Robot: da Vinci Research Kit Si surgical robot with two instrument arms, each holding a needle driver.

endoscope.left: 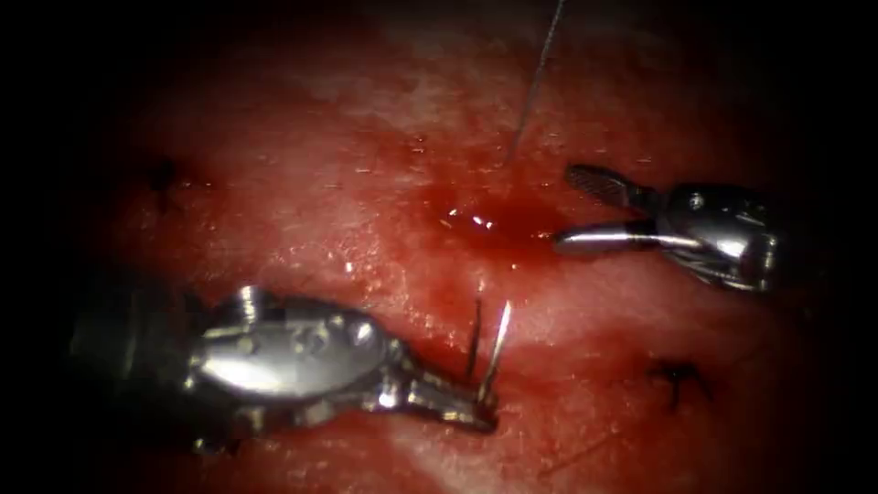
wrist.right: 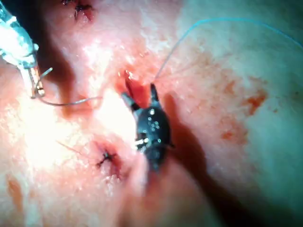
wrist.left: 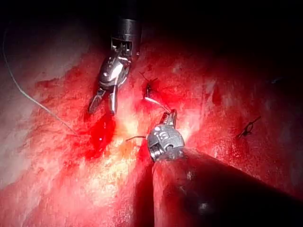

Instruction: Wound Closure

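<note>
1. The left tool comes in from the endoscope view's lower left, its jaws pinched on the needle near one end of its curve.
2. The needle's free tip points up and away from the tissue. Whether the held end is in the tissue cannot be told.
3. The needle is below the pool of red fluid, close to the tissue surface.
4. The right tool sits just right of the fluid with its jaws spread apart, and it holds nothing.
5. The thread runs from the top edge down to the tissue just above the fluid.
6. In the right wrist view a thin strand leads from the left tool's jaws across the tissue toward the cut.
7. Dark stitch knots sit on the tissue at lower right and at far left.
</note>
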